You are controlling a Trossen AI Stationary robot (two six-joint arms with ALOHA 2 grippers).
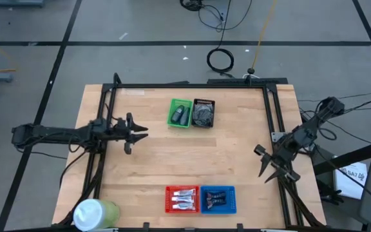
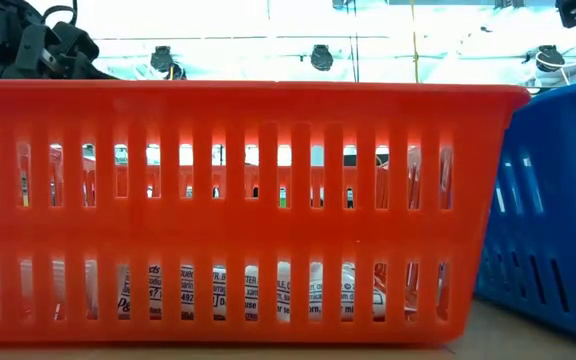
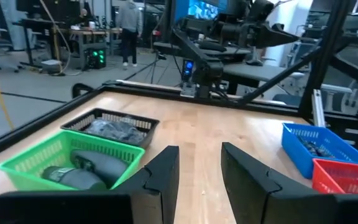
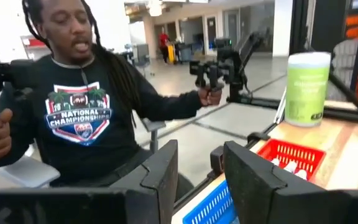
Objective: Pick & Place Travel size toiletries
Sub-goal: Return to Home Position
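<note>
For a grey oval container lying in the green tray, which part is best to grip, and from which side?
Probably across its narrow middle, coming straight down from above: the grey oval container lies flat inside the green tray, whose walls block any sideways approach. The left claw, open, is nearest.

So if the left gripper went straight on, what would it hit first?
Likely nothing nearby: the left gripper aims over bare table, beside the green tray, toward the right arm.

Green tray [image 1: 171, 113] sits beside black tray [image 1: 214, 113], red tray [image 1: 167, 200] beside blue tray [image 1: 234, 200], pale cylinder [image 1: 95, 212] on the table's [image 1: 192, 158] corner.
</note>
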